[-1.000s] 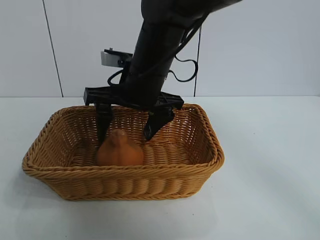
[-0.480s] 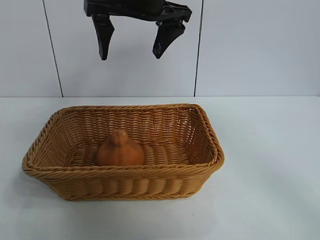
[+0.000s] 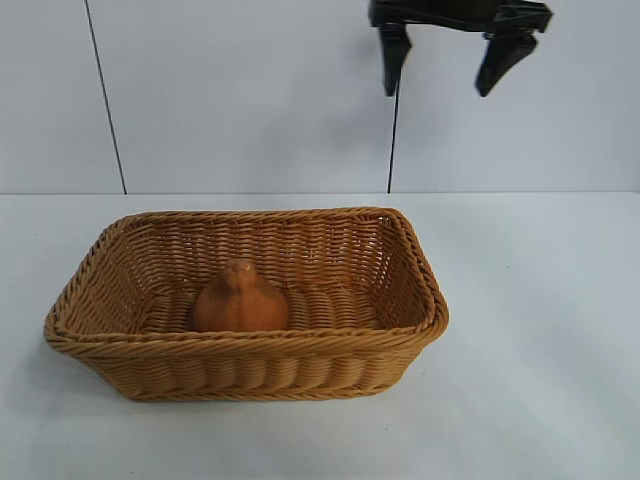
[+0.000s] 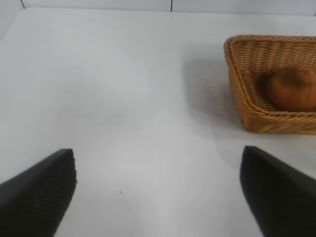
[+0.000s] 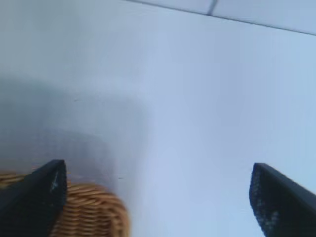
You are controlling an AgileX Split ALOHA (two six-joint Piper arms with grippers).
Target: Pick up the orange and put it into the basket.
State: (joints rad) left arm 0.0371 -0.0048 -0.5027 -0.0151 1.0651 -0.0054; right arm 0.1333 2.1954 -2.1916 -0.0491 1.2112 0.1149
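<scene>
**Orange sits in the basket, both pincers spread wide and holding nothing**

Starting at the left of the room, the left gripper (image 4: 158,192) is out of sight from the outside camera. Its own wrist camera shows its two dark fingers (image 4: 37,190) held wide apart with nothing between them, above bare white table (image 4: 123,98). From there the basket's end shows off to one side, well apart from the fingers.

On the left half of the table (image 3: 540,330) stands the basket (image 3: 250,365), a tan woven rectangle with a braided rim and flaring sides, resting flat on the surface. The orange (image 3: 240,300) lies inside it, on the basket floor toward the left and front part, its broad base down and its bumpy knob pointing up. It is upright and nothing is touching it. The left wrist view shows the same fruit (image 4: 292,89) tucked inside the basket (image 4: 256,106) near its corner.

Further right and high up, the right gripper (image 3: 450,60) hangs in front of the white wall panels, well above the basket's right end and clear of it. Its two black fingers (image 3: 393,55) point down and stand released, empty between them. Its wrist camera looks down on white table, with one rounded corner of the basket (image 5: 94,212) beside one finger (image 5: 34,197).
</scene>
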